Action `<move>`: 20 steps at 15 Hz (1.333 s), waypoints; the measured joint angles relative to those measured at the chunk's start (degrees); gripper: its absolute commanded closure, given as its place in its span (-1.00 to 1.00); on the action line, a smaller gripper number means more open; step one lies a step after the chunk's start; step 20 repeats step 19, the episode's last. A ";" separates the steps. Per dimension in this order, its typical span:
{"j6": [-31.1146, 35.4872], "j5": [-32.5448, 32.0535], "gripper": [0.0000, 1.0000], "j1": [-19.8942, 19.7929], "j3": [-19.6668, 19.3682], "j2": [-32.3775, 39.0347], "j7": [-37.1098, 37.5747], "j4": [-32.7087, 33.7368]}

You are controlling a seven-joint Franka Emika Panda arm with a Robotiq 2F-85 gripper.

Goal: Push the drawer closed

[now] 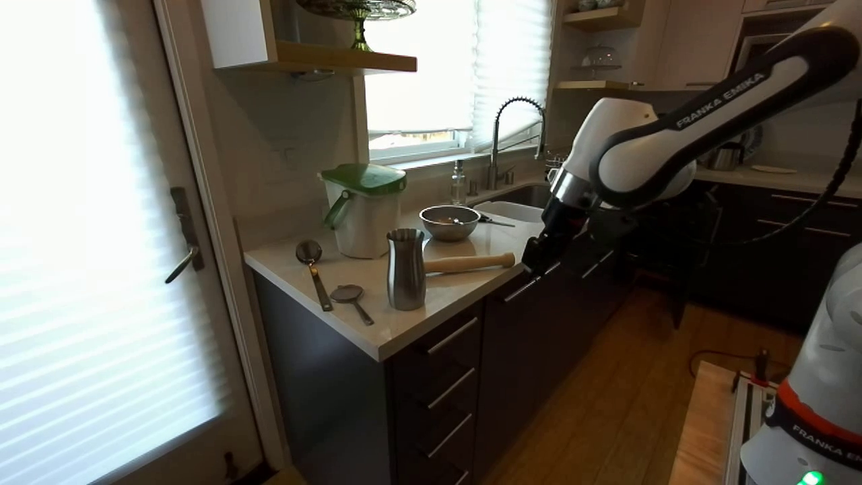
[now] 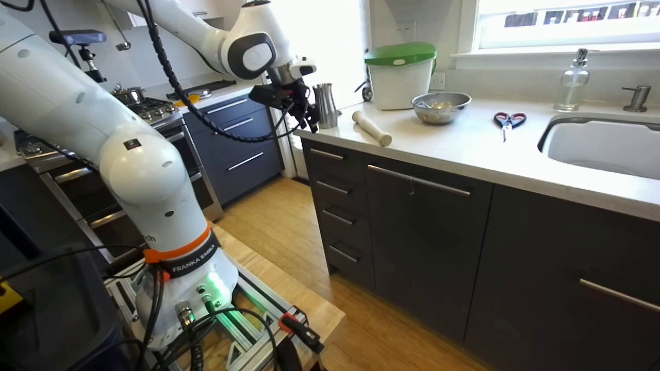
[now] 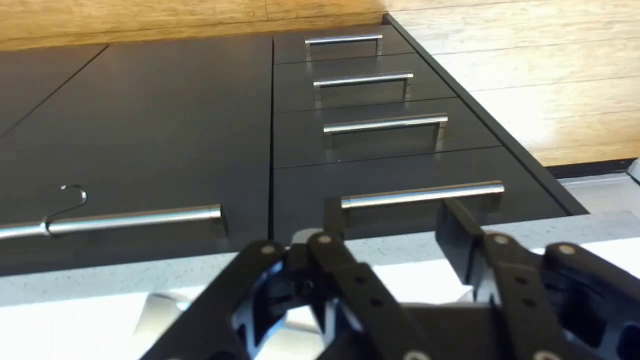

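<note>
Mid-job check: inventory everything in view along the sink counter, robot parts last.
Countertop: 1, white, all three views
Top drawer: 1, dark, under countertop's end, looks shut
Lower drawers: 3, dark, stacked below
Wide fronts: at least 2, dark, beside drawers
S-hook: 1, silver, on bar handle
Bin: 1, white and green, countertop's back
Bowl: 1, silver, beside bin
Metal cup: 1, silver, near countertop's end
Wooden rod: 1, tan, near cup
Ladle: 1, silver, countertop's end
Strainer: 1, grey, beside ladle
Sink: 1, partly white, set in countertop
Scissors: 1, red and dark, near sink
Soap bottle: 1, clear, by sink
Tap fittings: several, silver, by sink
Arm: 1, white and black, beside countertop
Gripper: 1, black, open, overlapping top drawer in wrist view
</note>
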 measured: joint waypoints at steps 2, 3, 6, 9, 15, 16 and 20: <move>-3.72 -0.39 -0.98 0.23 0.79 -4.79 -0.60 0.41; -5.01 -1.57 -1.00 1.49 0.10 -7.07 -0.56 0.16; -8.15 -1.95 -1.00 2.91 0.13 -12.70 -0.96 0.25; -10.50 -1.90 -1.00 3.30 0.52 -16.90 -1.05 -0.19; -14.79 -1.85 -0.99 3.60 0.49 -19.67 -1.64 0.17; -14.80 -1.85 -0.99 3.60 0.49 -19.66 -1.66 0.17; -14.80 -1.85 -0.99 3.60 0.49 -19.66 -1.69 0.17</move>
